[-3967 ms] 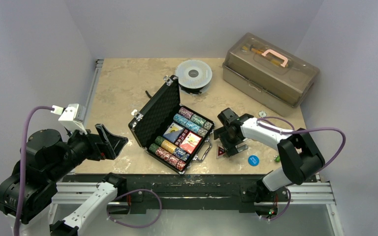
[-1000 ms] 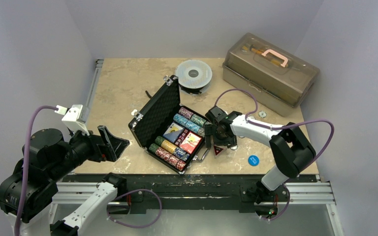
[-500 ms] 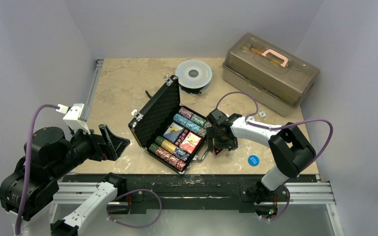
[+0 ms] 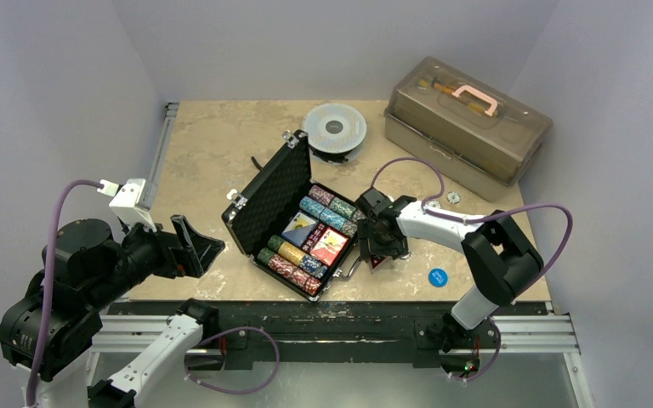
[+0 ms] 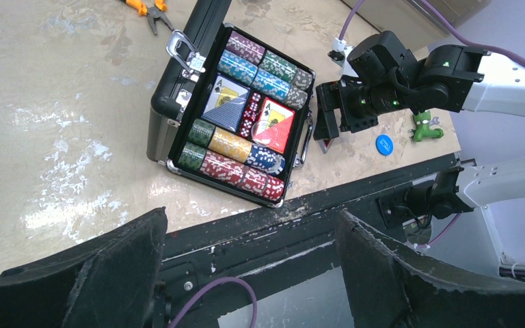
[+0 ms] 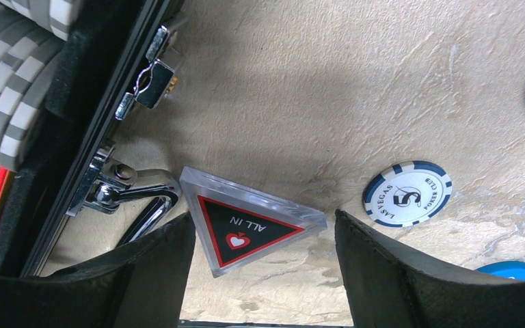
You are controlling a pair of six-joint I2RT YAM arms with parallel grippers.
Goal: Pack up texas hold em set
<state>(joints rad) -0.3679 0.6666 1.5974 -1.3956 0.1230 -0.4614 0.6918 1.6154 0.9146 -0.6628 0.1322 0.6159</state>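
The small black briefcase [image 4: 272,191] lies open mid-table, its lid tilted back to the left. Its foam tray holds rows of multicoloured poker chips [image 4: 293,265] and two card decks [image 5: 246,113]. My right gripper [image 4: 380,246] is open, low over the table beside the case's silver handle [image 6: 137,198]. A clear triangular "ALL IN" marker [image 6: 249,222] lies on the table between its fingers, untouched. A blue-and-white chip [image 6: 407,193] lies just right of it. A blue disc [image 4: 438,276] lies near the front edge. My left gripper [image 4: 191,246] is open and empty, left of the case.
A translucent brown toolbox [image 4: 468,123] with a pink handle stands back right. A round grey spool [image 4: 334,129] sits behind the case. Loose chips [image 4: 453,197] lie behind my right arm. Orange pliers [image 5: 147,8] lie far back. A small green piece [image 5: 425,128] lies near the blue disc.
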